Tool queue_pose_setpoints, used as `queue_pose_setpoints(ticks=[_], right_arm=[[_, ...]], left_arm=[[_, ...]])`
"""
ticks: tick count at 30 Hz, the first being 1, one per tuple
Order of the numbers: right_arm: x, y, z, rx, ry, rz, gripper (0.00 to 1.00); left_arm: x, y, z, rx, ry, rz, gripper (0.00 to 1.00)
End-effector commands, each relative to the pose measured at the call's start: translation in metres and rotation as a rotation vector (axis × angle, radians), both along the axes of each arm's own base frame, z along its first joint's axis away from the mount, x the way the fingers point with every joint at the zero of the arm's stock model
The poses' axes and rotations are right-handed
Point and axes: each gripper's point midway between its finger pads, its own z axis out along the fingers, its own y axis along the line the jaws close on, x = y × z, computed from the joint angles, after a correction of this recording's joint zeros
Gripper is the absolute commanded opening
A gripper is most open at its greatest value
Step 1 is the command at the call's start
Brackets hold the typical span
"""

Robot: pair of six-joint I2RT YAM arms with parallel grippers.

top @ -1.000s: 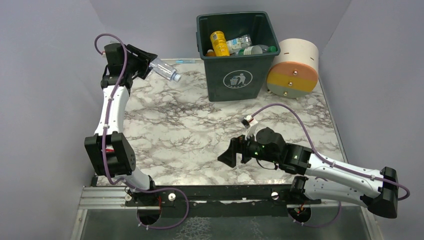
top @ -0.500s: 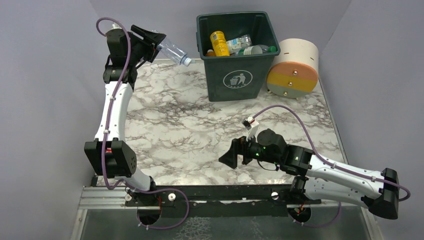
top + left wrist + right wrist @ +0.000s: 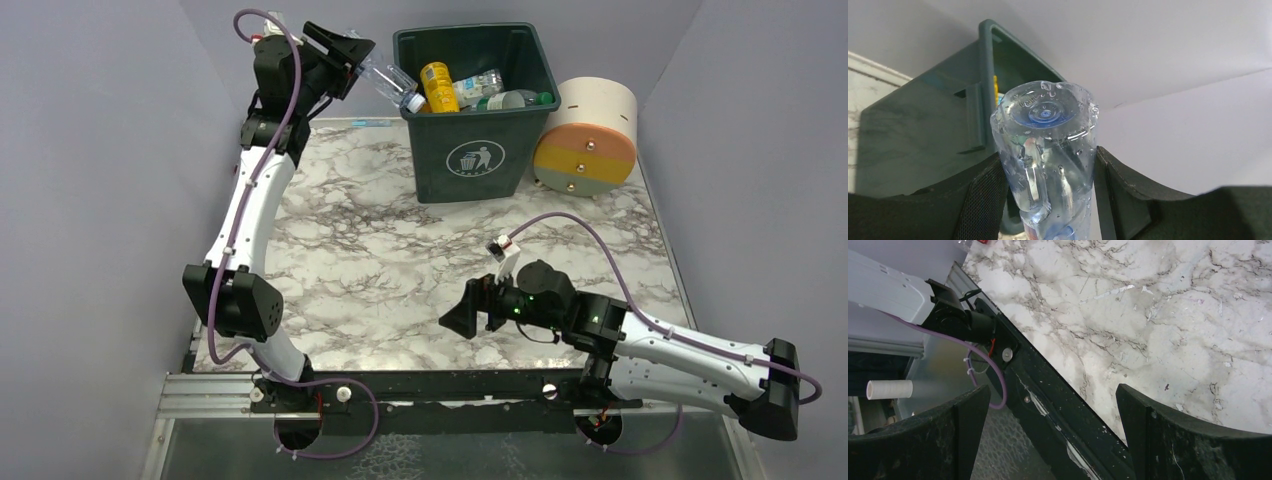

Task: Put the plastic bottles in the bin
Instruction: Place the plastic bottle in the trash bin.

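Note:
My left gripper (image 3: 352, 58) is shut on a clear plastic bottle (image 3: 388, 79), held high at the bin's left rim with its cap end tipped over the opening. In the left wrist view the bottle's base (image 3: 1047, 112) faces the camera between both pads (image 3: 982, 200), and the dark green bin (image 3: 923, 125) lies behind it. The bin (image 3: 470, 150) stands at the back of the table and holds several bottles, among them a yellow-orange one (image 3: 438, 85) and clear ones (image 3: 492, 92). My right gripper (image 3: 465, 310) stands open and empty low over the front of the table (image 3: 1053, 405).
A cream-and-orange cylinder (image 3: 588, 135) lies right of the bin. The marble tabletop (image 3: 360, 260) stretches between the arms. Grey walls close in on three sides. A black rail (image 3: 430, 385) runs along the near edge, also seen as the black rail (image 3: 1048, 400) under the right gripper.
The left arm has lifted and swung right, carrying the clear bottle from over the table's back left to the bin's rim. The right arm has stayed in place.

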Motion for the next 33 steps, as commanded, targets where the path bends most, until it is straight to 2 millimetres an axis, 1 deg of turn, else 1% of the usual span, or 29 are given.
queue_pose_setpoints(ticks=[1, 2, 6, 9, 14, 19, 24, 29, 33], right_arm=[[-0.005, 0.002, 0.005, 0.041, 0.006, 0.018, 1.0], [-0.005, 0.002, 0.006, 0.044, 0.007, 0.018, 1.0], [-0.006, 0.001, 0.004, 0.047, 0.01, 0.014, 1.0], [-0.007, -0.001, 0.003, 0.047, 0.014, 0.01, 1.0], [-0.007, -0.006, 0.002, 0.044, 0.016, -0.004, 1.0], [-0.007, -0.01, 0.001, 0.048, 0.018, -0.017, 1.0], [-0.008, -0.012, 0.0, 0.052, 0.022, -0.02, 1.0], [-0.008, -0.011, 0.002, 0.053, 0.013, -0.015, 1.0], [-0.007, -0.007, 0.002, 0.044, 0.009, -0.003, 1.0]], left_arm=[[0.007, -0.017, 0.042, -0.037, -0.115, 0.037, 0.61], [0.006, -0.022, 0.048, -0.033, -0.132, 0.043, 0.61], [0.016, -0.051, 0.048, 0.001, -0.156, 0.055, 0.61], [0.022, -0.069, 0.048, 0.011, -0.17, 0.055, 0.61], [0.034, -0.091, 0.043, 0.008, -0.186, 0.061, 0.61], [0.043, -0.111, 0.042, 0.009, -0.212, 0.073, 0.61], [0.055, -0.119, 0.043, 0.037, -0.25, 0.105, 0.61], [0.064, -0.118, 0.042, 0.068, -0.267, 0.134, 0.62], [0.071, -0.12, 0.032, 0.086, -0.259, 0.137, 0.62]])
